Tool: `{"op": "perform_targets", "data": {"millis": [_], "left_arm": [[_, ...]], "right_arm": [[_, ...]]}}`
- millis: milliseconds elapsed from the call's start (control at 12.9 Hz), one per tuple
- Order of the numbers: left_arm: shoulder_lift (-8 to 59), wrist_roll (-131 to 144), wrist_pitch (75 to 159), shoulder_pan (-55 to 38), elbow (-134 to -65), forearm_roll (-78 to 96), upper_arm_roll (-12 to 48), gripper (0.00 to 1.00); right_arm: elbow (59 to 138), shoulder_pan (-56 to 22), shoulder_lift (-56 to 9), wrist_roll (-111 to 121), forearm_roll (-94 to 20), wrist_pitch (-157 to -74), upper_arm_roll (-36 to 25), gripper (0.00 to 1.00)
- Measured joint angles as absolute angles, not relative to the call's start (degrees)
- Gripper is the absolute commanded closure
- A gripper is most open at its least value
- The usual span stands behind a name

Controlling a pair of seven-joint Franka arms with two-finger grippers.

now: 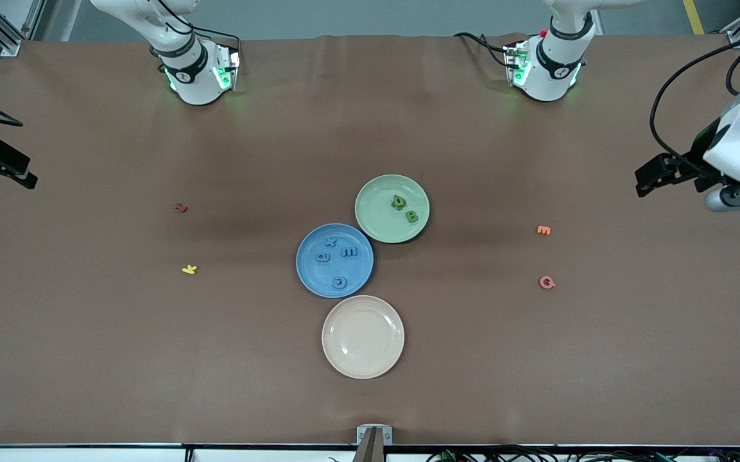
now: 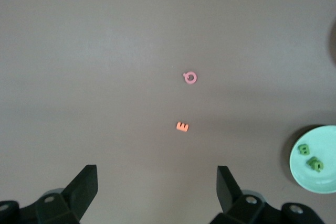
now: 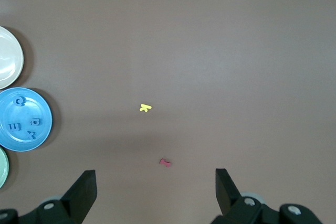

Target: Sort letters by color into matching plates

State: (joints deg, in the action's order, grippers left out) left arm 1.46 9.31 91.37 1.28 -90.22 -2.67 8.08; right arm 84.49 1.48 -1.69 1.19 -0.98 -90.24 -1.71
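Front view shows four blue letters (image 1: 337,260) in the blue plate (image 1: 310,277) at frame centre, green letters (image 1: 404,208) in the green plate (image 1: 376,221) just above. Left pincer (image 2: 157,187) and right pincer (image 3: 156,190) wait wide open, empty.

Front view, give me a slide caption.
Blue letters on blue plate, green letters on green plate; beige plate bare.
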Motion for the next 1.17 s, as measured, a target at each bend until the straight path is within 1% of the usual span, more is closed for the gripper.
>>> {"op": "perform_targets", "data": {"millis": [388,544,1165], "left_arm": [[-4.7,9.2,90.5,-1.2,-96.6,-2.2,8.1,0.0],[-6.6,9.2,90.4,-1.4,-97.9,-0.6,7.9,0.0],[-8.2,8.1,87.7,-1.4,-97.1,0.0,6.8,0.0]], "right_arm": [[84.4,1.5,-1.7,1.2,-1.0,-90.2,-1.7,0.0],[84.4,1.5,-1.7,1.2,-1.0,-90.2,-1.7,0.0],[84.4,1.5,-1.7,1.2,-1.0,-90.2,-1.7,0.0]]}}
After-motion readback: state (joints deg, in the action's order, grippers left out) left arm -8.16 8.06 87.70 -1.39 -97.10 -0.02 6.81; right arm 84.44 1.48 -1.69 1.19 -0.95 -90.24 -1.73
